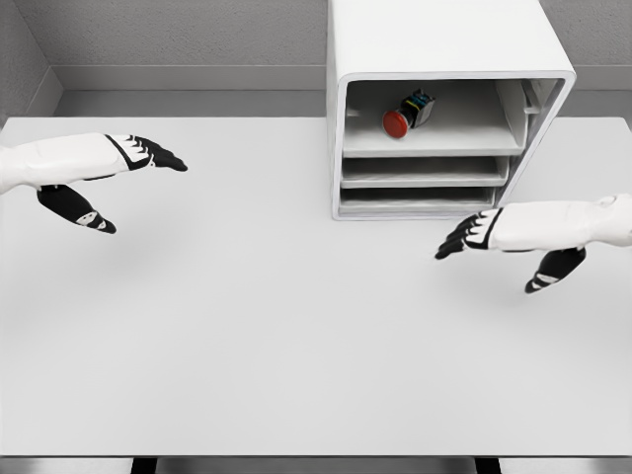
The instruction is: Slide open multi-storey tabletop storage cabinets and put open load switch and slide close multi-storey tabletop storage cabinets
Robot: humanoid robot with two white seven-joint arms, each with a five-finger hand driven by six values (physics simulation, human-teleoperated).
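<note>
Head view: the white storage cabinet (449, 104) stands in the upper right of the frame, on the white table (247, 336). The load switch (408, 112) — red button, dark body — lies on its top shelf, two thinner shelves below it. The left hand (109, 173) hovers at the upper left, fingers stretched out, thumb apart, holding nothing. The right hand (513, 242) hovers at the right, just below the cabinet — fingers also extended, empty.
</note>
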